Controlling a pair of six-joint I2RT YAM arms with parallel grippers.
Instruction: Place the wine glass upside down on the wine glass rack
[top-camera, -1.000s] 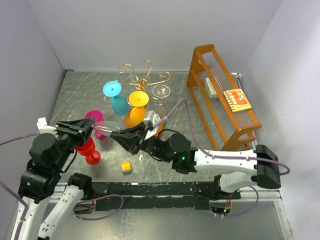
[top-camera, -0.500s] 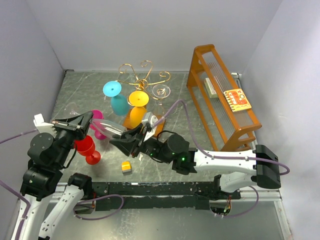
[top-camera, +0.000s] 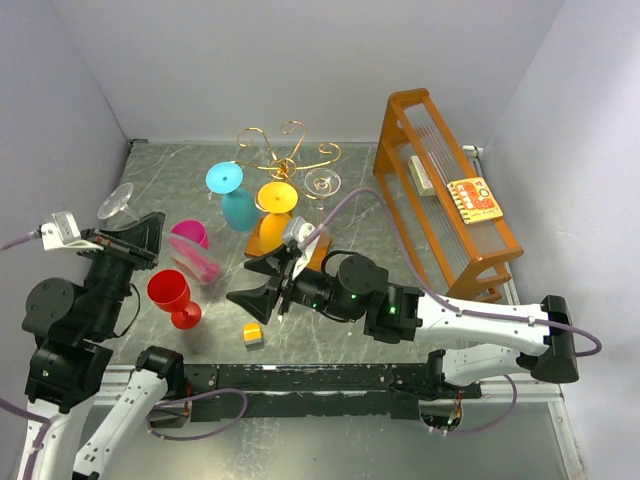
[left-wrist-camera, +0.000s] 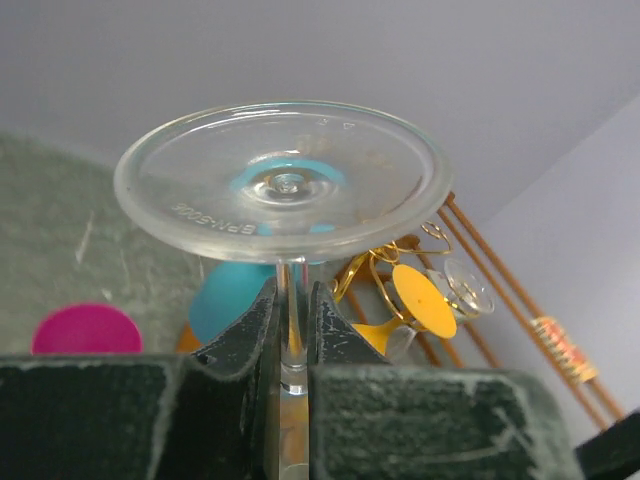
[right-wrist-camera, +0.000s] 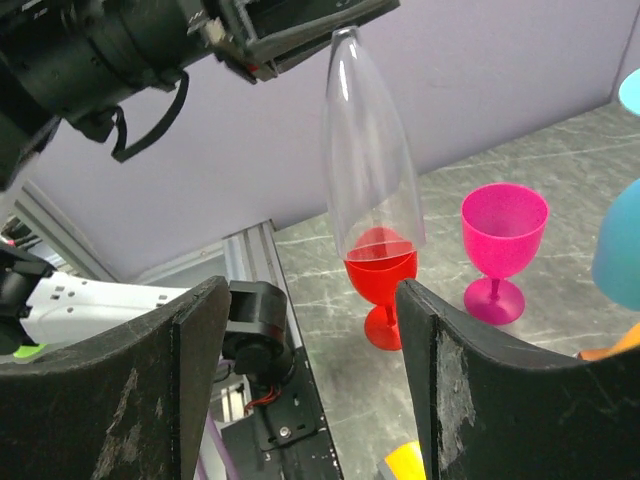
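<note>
- Your left tool is clamped on the stem of the wine glass, foot up and mouth down. The glass is thus already turned as hanging requires.
- The glass hangs in the air over the near-left part of the table, well apart from the wine glass rack at the middle of the far edge.
- Your right tool stands partly open near the near edge, gripping nothing.
- Only the left wrist view shows the grip, with the fingers pinching just under the foot and the rack beyond.
- Only the right wrist view shows the whole bowl, with the red cup seen through it.
- Only the top view shows the gap to the rack and the teal glass and orange glass at its near side. In all likelihood you need a free scroll.
</note>
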